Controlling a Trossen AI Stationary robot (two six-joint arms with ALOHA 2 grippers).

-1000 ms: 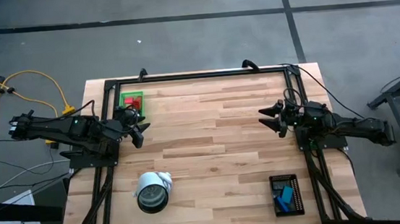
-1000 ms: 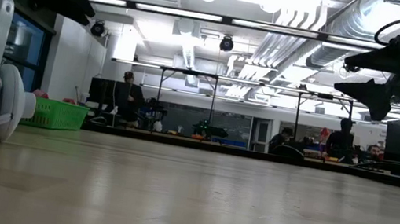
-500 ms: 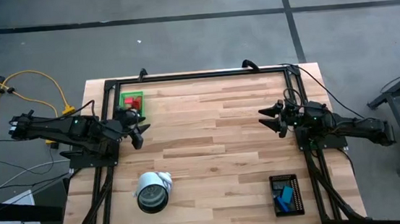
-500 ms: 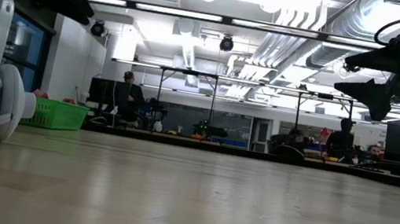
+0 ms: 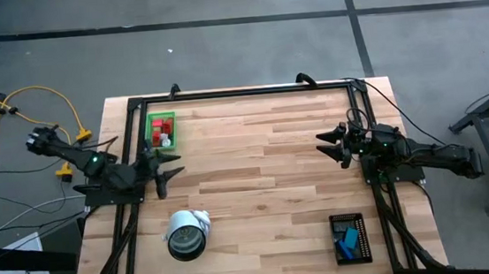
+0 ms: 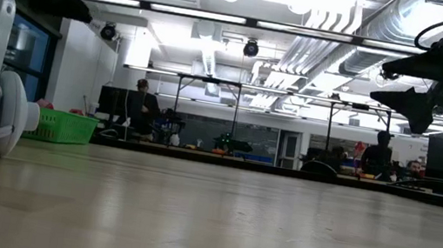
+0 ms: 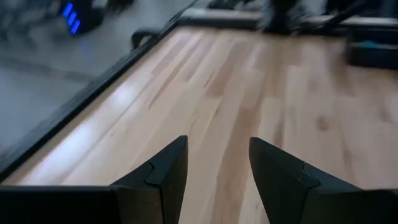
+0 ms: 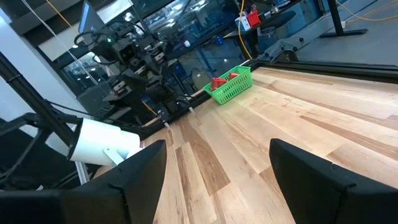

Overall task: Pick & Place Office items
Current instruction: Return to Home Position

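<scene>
A green tray (image 5: 161,129) stands at the far left of the table and holds red blocks (image 5: 162,124) and a white bit (image 5: 165,141). It also shows in the right wrist view as the green tray (image 8: 231,85). A black tray (image 5: 350,238) at the near right holds blue and teal bits (image 5: 352,237). My left gripper (image 5: 170,174) hangs open over bare wood just nearward of the green tray, with nothing between its fingers (image 7: 168,165). My right gripper (image 5: 327,143) waits open at the table's right side, above the wood, and holds nothing.
A big white-and-grey round roll (image 5: 186,233) with a coiled white cord lies at the near left, close below my left gripper's spot. A black frame (image 5: 240,91) runs along the table's far and side edges. Bare wood fills the middle (image 5: 257,180).
My left arm has swung away from the green tray toward the table's near edge, sinking a little and rolling its wrist. The tray's near end, with the white bit, has come out from under the gripper. The gap between its fingers looks the same.
</scene>
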